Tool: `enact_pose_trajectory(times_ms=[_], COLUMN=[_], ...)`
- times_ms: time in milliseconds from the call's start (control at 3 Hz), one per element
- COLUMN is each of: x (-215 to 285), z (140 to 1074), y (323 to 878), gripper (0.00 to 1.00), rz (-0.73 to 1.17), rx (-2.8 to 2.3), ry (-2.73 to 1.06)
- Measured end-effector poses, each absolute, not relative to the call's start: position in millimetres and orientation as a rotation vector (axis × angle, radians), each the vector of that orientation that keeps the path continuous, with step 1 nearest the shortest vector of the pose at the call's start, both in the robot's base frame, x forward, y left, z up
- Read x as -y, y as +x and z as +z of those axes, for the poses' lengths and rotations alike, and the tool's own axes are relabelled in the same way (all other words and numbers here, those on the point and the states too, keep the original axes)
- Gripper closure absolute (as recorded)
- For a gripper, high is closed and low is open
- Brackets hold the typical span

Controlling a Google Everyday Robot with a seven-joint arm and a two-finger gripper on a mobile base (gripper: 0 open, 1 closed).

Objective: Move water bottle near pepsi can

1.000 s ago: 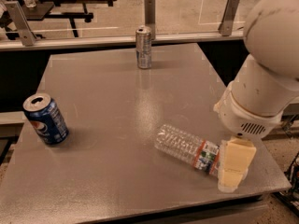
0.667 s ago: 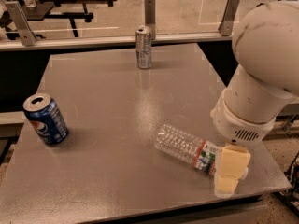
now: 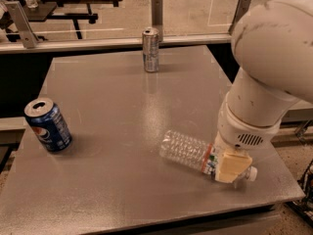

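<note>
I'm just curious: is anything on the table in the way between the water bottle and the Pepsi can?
Nothing visible. The gripper is over the water bottle at near right; only table lies between it and the pepsi can at left. The silver can stands far back.

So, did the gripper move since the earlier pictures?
Yes: the gripper shifted left against the slightly shifted water bottle, and now sits over its neck end.

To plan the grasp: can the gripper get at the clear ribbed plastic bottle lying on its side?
Probably yes: the gripper is at the clear ribbed plastic bottle, over its label end; nothing stands between.
</note>
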State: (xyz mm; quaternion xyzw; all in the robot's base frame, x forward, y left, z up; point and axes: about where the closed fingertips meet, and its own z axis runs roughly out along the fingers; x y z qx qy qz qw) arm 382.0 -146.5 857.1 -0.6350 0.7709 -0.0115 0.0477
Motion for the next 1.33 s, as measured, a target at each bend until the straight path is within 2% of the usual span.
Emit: enact_pose_trajectory(times_ms=[667, 1000, 1333], x=[112.5, 58.7, 22.1], z=[892.6, 918.3, 923.7], y=[408.2, 441.0, 457.1], gripper=[0.94, 1.0, 1.0], rz=[-0.104, -0.123, -0.123], rx=[-2.264, -2.142, -2.07], ry=[-1.982, -2.061, -2.123])
